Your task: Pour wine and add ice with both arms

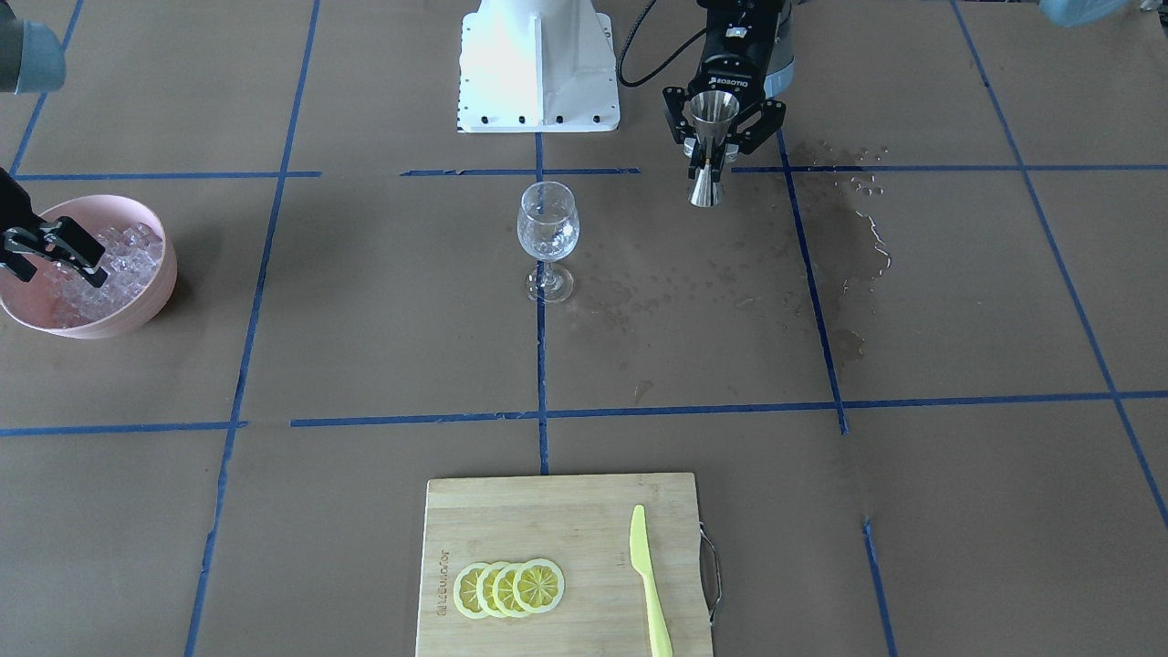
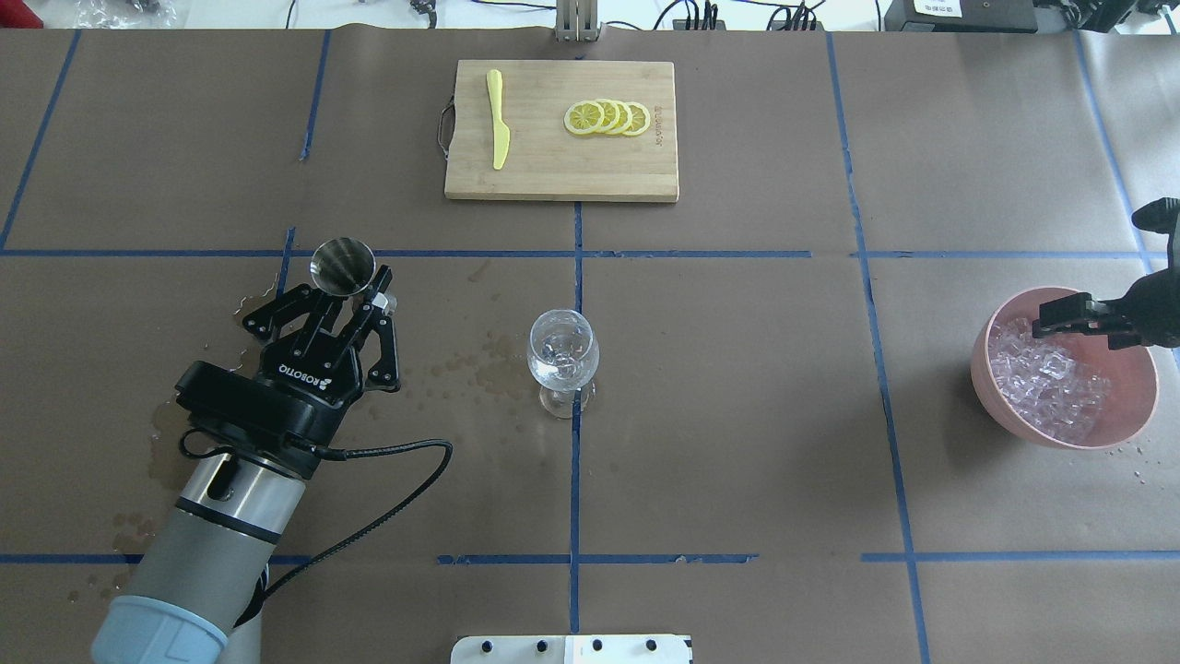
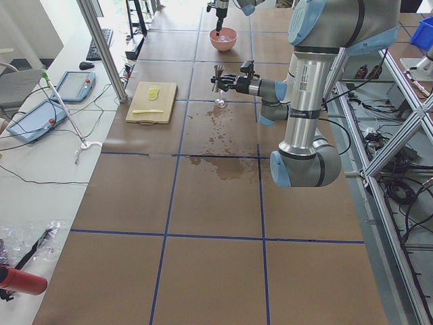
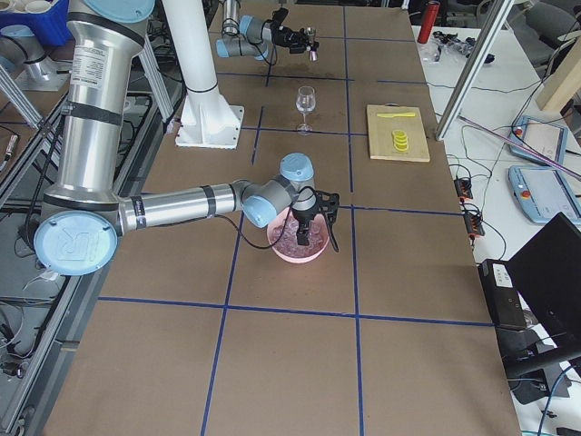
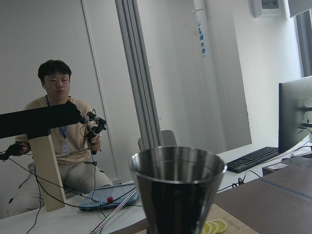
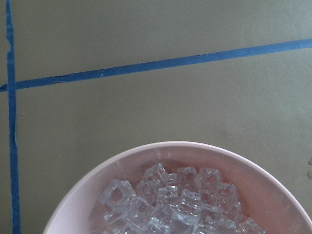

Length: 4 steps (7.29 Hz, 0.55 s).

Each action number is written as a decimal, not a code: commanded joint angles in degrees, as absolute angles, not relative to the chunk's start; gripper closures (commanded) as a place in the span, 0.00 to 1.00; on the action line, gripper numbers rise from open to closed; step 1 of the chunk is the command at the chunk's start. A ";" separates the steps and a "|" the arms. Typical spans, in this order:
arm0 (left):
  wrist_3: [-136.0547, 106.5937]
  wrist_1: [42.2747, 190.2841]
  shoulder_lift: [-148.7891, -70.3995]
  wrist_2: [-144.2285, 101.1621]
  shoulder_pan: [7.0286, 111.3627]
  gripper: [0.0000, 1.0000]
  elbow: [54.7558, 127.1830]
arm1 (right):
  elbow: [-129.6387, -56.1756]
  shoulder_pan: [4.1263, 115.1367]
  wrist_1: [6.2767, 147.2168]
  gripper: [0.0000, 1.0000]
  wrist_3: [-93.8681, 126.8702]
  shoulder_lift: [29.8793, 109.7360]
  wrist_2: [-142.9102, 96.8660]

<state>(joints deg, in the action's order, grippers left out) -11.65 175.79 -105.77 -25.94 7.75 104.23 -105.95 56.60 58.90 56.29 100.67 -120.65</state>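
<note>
My left gripper (image 1: 710, 157) is shut on the waist of a steel jigger (image 1: 713, 114) and holds it upright above the table, to the left of the wine glass (image 2: 562, 355) in the overhead view. The jigger's rim shows low in the left wrist view (image 5: 178, 168). The glass (image 1: 547, 228) stands at the table's middle with something clear glistening in it. My right gripper (image 1: 78, 265) is open, with its fingertips down at the ice (image 1: 119, 265) in the pink bowl (image 1: 146, 306). The ice (image 6: 175, 204) also shows in the right wrist view. Clear droplets (image 1: 871, 219) lie spilled on the table.
A bamboo cutting board (image 1: 566, 511) carries yellow lemon slices (image 1: 509, 589) and a yellow knife (image 1: 648, 584) on the operators' side. The white base block (image 1: 538, 64) stands behind the glass. A dark wet stain (image 1: 849, 274) spreads under and beside the left arm.
</note>
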 commanded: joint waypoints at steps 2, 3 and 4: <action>-17.74 175.87 -104.16 -28.21 7.73 1.00 104.33 | -105.38 53.45 56.69 0.01 60.54 101.51 -119.36; -17.75 175.87 -103.80 -28.39 7.73 1.00 104.33 | -105.55 53.26 56.60 0.02 60.64 102.04 -119.53; -17.75 175.87 -103.62 -28.39 7.73 1.00 104.33 | -105.56 52.48 56.69 0.04 60.64 102.48 -119.44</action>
<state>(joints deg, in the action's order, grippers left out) -17.50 175.87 -104.00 -28.21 7.74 104.32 -105.49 53.37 56.76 60.33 101.91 -119.54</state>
